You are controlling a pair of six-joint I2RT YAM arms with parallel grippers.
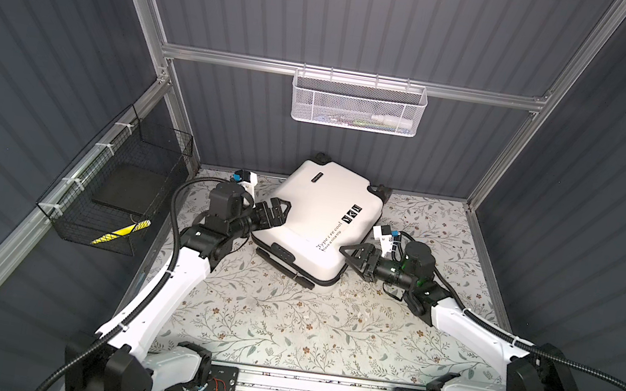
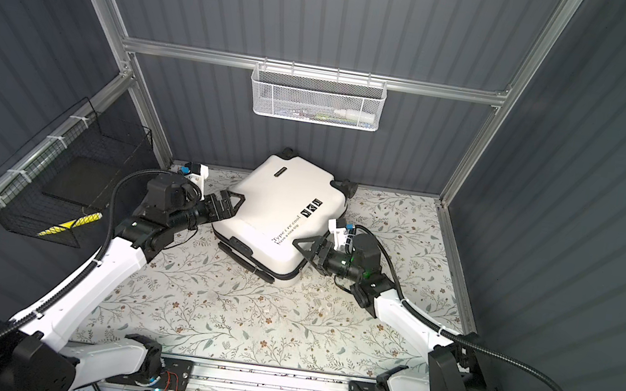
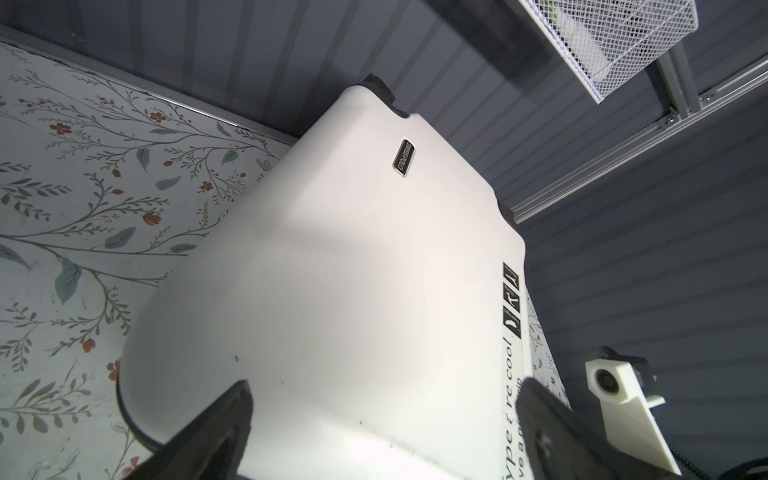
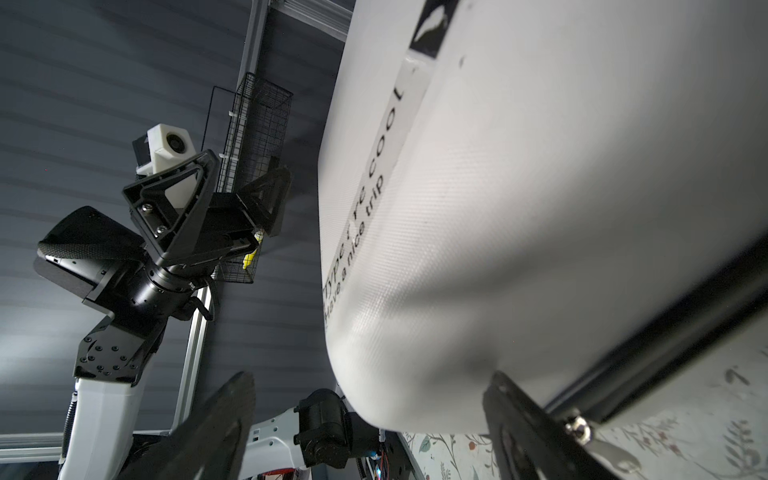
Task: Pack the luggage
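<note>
Luggage flat and shut at the back of the table

White shell faced up, lid closed. Its long axis ran on a slant: the wheel end pointed at the back wall and slightly right, while the black handle end pointed toward the front and slightly left. Black lettering and icons ran along the right-hand long edge.

The left gripper sat at the left long edge with its jaws spread wide, gripping nothing. The right gripper stood at the front right corner, jaws also apart. In the right wrist view the rounded corner lay between the fingers, one of them clearly off the shell.

The table wore a pale cover printed with leafy sprigs and small red flowers. Dark ribbed panels in an aluminium frame closed in three sides. A white mesh basket hung on the back rail, and a black wire basket was tied to the left rail
</note>
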